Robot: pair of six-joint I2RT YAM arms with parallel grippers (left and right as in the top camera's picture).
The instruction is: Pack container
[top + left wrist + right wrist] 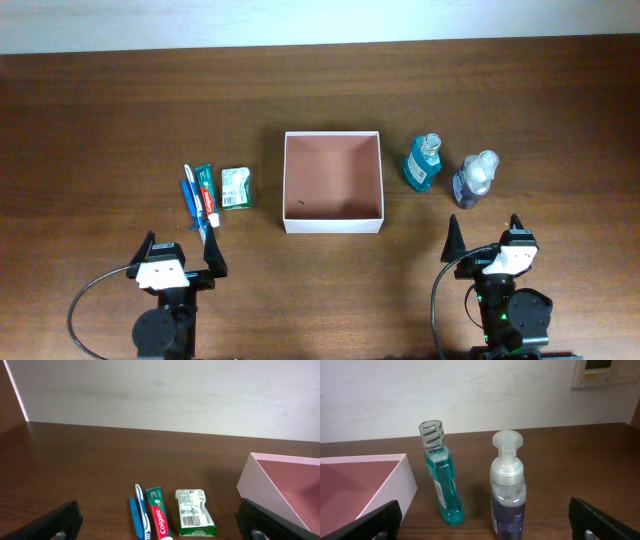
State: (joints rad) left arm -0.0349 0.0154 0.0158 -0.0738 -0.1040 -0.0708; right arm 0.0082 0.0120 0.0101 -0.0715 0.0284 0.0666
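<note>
The shallow square white-walled, pink-lined container point(333, 226) sits mid-table. The left gripper point(180, 243) and right gripper point(484, 222) are spread wide, holding nothing. The right one should grip the clear purple pump bottle point(472, 182) low on its body, so it doesn't tip.

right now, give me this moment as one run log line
container empty | left gripper open, nothing held | right gripper open, nothing held | nothing packed yet

A bare office-like test room: plain white wall point(160, 395), control panel point(604, 372) (wall-mounted, beige), wood-grain table point(100, 110).
</note>
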